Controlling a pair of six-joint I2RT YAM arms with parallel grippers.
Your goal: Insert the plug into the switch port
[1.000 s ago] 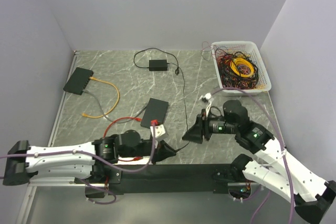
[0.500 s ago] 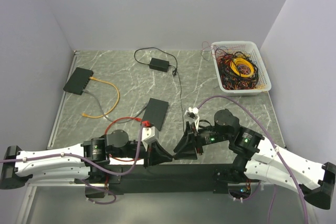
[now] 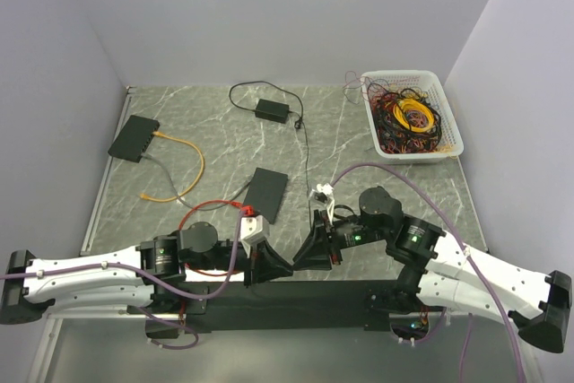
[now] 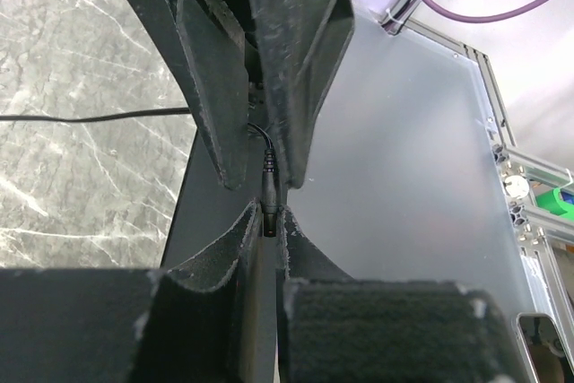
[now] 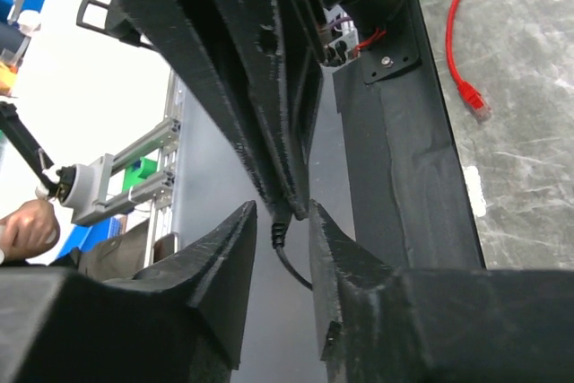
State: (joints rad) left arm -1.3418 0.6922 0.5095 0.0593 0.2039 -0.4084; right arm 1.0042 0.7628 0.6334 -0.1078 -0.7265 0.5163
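Black plug pinched in left end effector, black switch lying flat

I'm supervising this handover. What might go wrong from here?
The plug is tiny and the left hand covers most of it, so the right hand, not yet shut, may catch only the cable or bump the left fingers. The hands meet beyond the near edge of the marble; a slipped plug might land out of reach.
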